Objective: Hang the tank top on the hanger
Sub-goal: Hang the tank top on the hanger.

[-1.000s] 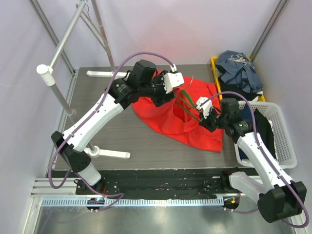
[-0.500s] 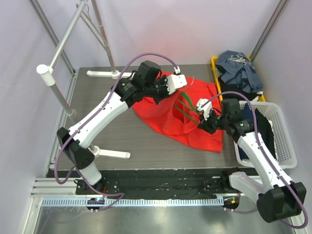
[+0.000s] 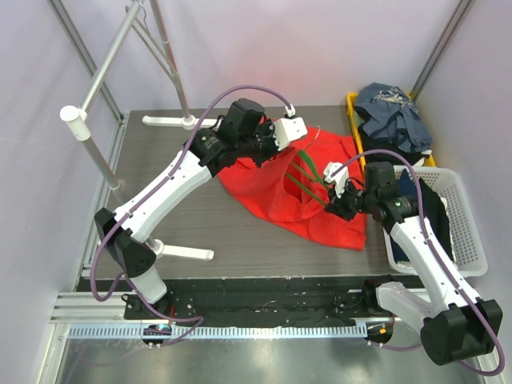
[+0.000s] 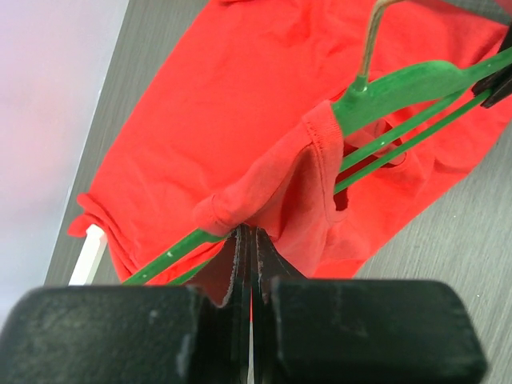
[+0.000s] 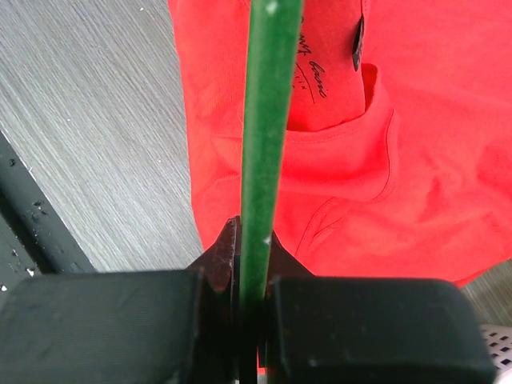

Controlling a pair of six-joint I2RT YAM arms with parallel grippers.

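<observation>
The red tank top (image 3: pixel 268 196) lies spread on the dark table, and the left wrist view shows it (image 4: pixel 200 104) bunched into a fold. The green hanger (image 3: pixel 308 172) lies partly inside it, its metal hook pointing to the far side. My left gripper (image 3: pixel 284 148) is shut on a fold of the tank top's strap edge (image 4: pixel 250 234), right beside the hanger's arm (image 4: pixel 408 80). My right gripper (image 3: pixel 336 200) is shut on the hanger's green bar (image 5: pixel 268 120), over the tank top (image 5: pixel 432 160) with its dark chest mark.
A yellow tray (image 3: pixel 352 108) at the back right holds dark blue clothes (image 3: pixel 392 112). A white basket (image 3: pixel 464 240) stands by the right arm. A metal clothes rack (image 3: pixel 104 88) rises on the left, with two feet (image 3: pixel 180 252) on the table.
My left gripper has shut on the tank top's fabric and shifted slightly right over the garment. The right gripper stays shut on the hanger, hardly moved.
</observation>
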